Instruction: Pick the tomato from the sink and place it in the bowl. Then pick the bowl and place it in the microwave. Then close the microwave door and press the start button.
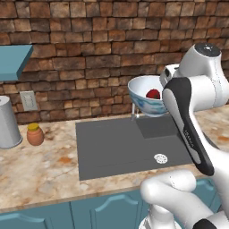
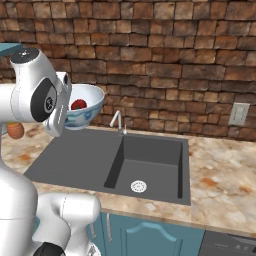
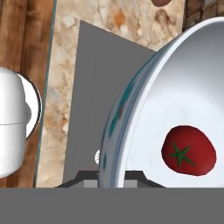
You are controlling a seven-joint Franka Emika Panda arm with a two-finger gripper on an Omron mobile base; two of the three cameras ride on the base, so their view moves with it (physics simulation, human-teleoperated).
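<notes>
While the bowl (image 1: 145,96) hangs in the air above the sink (image 2: 150,160), the pincer (image 3: 111,181) is clenched on its rim, gripping at one edge only. Tomato (image 3: 189,150) sits inside the bowl, on the white inner wall just beyond the grip, toward the far side.

Risks, as judged from here:
- Edge grip. The bowl's whole weight hangs out ahead of the pincer, so it could pivot or slip between the jaws on a fast swing.
- Tilt. Base views show the bowl about level, mouth facing up. A roll of the wrist and the tomato could run to the low rim and drop out, straight down into the basin or onto the countertop (image 1: 40,165).
- Clearance. Faucet (image 2: 118,121) stands below and just beyond the bowl; a low carry could clip it.
- Jar (image 1: 35,134) and grey canister (image 1: 8,123) stand well off to the arm's left, a hazard only on a low sweep that way.

Microwave leg not yet done.
</notes>
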